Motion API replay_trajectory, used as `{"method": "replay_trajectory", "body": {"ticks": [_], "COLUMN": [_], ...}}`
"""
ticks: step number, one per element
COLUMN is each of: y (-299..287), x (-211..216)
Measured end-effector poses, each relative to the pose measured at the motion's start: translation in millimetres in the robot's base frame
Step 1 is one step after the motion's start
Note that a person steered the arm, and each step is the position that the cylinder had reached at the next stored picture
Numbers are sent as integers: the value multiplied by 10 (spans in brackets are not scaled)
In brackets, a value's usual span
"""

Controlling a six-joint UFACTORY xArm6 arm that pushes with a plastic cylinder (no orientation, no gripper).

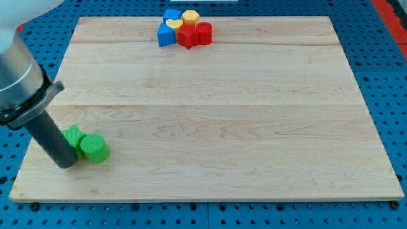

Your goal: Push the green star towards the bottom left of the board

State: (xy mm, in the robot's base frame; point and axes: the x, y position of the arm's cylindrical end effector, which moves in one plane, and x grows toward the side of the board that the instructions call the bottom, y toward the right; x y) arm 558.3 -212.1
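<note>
Blue pegboard [381,76] around wood board [210,121]

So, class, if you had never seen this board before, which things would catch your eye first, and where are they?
First comes the thick dark rod slanting in from the view's left, my tip down near the board's bottom left corner, right against the green star and the green cylinder. Next is the tight, bright cluster at the view's top centre: blue blocks, a yellow heart, a yellow block and red blocks.
</note>
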Motion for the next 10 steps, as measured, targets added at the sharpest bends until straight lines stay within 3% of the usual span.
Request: {"method": "replay_trajectory", "body": {"ticks": [3, 4, 6, 7, 10], "y": [736, 789, 56, 48, 149], "x": [62, -93, -399, -626, -256]}}
